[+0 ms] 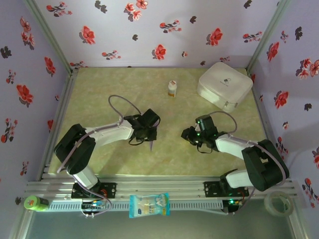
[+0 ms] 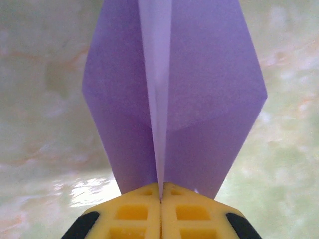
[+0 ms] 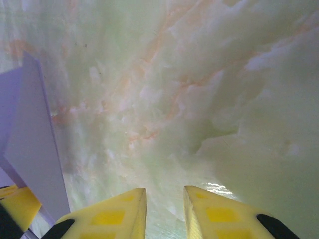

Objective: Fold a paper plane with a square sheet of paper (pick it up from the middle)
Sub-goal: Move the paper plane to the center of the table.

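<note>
1. Broadly, a green marbled table [image 1: 109,89] carries everything, with floral walls around it.
2. At its far right corner sits a white rounded-square case [image 1: 224,85], the landmark for what follows.
3. Well to the left of the case and nearer the arm bases, the left end effector [image 1: 149,130] has its yellow fingers [image 2: 134,214] pressed together, clamped on paper.
4. Nearer than the case and a little left of it, the right end effector [image 1: 192,135] has its fingers [image 3: 219,214] a narrow gap apart, with nothing between them.
5. Held in the left end effector is the pale lavender folded paper plane [image 2: 174,89]. Two flat panels spread either side of a paler lengthwise ridge. Whether it touches the table cannot be told.
6. Far nearer than the case and to its left, a blue-white snack packet [image 1: 149,205] hangs at the front rail.
7. Left of the case, at the same depth, a small white bottle [image 1: 172,88] stands upright.
</note>
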Robot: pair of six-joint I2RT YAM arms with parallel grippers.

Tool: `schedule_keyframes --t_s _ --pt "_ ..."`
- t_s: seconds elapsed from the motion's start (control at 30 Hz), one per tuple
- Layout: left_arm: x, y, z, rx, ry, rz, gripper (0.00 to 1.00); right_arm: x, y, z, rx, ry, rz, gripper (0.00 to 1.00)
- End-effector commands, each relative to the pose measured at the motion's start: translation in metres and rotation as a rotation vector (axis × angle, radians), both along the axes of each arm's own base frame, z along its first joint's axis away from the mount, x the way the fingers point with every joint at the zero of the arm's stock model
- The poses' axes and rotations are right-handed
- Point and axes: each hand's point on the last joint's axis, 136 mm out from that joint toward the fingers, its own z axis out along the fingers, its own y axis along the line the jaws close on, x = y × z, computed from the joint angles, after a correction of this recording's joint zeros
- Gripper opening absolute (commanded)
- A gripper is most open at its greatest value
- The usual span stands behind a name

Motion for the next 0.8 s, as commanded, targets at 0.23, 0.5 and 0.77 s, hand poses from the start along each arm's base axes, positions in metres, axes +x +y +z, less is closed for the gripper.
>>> schedule_keyframes --t_s 0.23,0.5,0.77 --pt "-0.006 0.008 -0.011 0.105 0.026 -0.033 0.10 0.004 0.004 0.003 -0.017 -0.011 0.010 0.26" --pt "-0.010 0.000 -0.019 0.069 0.051 -0.048 0.12 0.005 0.008 0.005 -0.002 -0.017 0.024 0.26" --pt "-0.011 -0.003 -0.022 0.065 0.058 -0.054 0.15 0.008 0.026 0.017 0.056 -0.057 0.078 0.27"
